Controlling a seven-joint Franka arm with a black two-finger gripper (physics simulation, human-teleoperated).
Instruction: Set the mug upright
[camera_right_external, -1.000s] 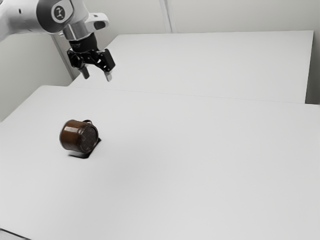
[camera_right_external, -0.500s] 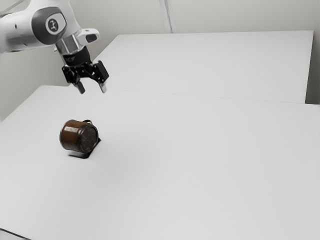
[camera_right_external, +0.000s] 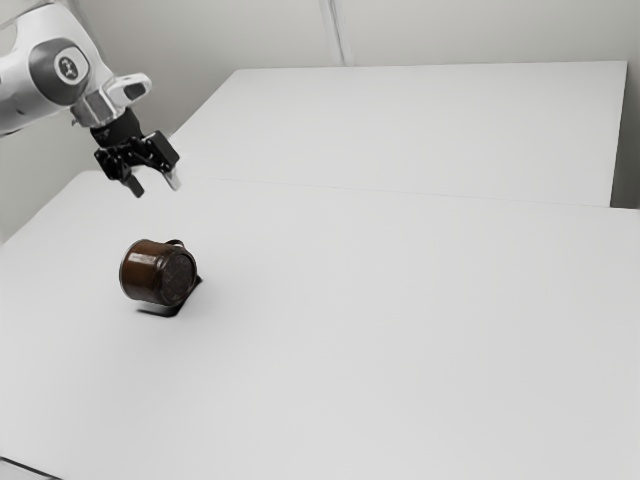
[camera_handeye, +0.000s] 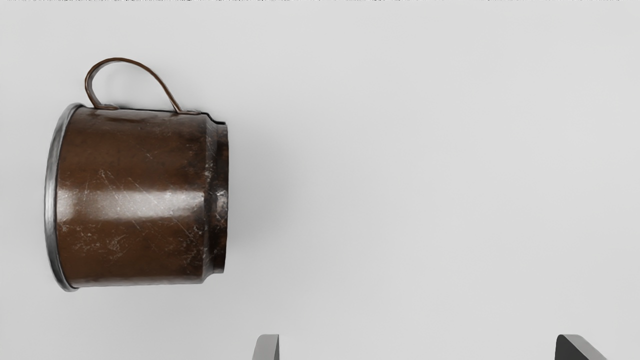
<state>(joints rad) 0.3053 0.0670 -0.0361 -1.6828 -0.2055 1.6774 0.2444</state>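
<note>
In the exterior view my gripper (camera_right_external: 155, 187) hangs above the table, higher than the mug (camera_right_external: 158, 272) and apart from it. The brown metal mug lies on its side, its dark base facing the exterior view's right and its rim facing the exterior view's left. In the wrist view the mug (camera_handeye: 132, 195) shows its silver rim, scratched wall and thin loop handle, which sticks out sideways. My gripper (camera_handeye: 417, 345) is open there, fingertips wide apart with nothing between them; the mug is off beyond one fingertip.
The mug lies on a white table (camera_right_external: 380, 330). Another white surface (camera_right_external: 430, 130) adjoins its far side, with pale walls behind. A dark thin line (camera_right_external: 30, 468) crosses the near corner at the exterior view's left.
My arm and gripper have moved toward the exterior view's left and somewhat down in that picture, now nearer to the mug. The mug has stayed where it was.
</note>
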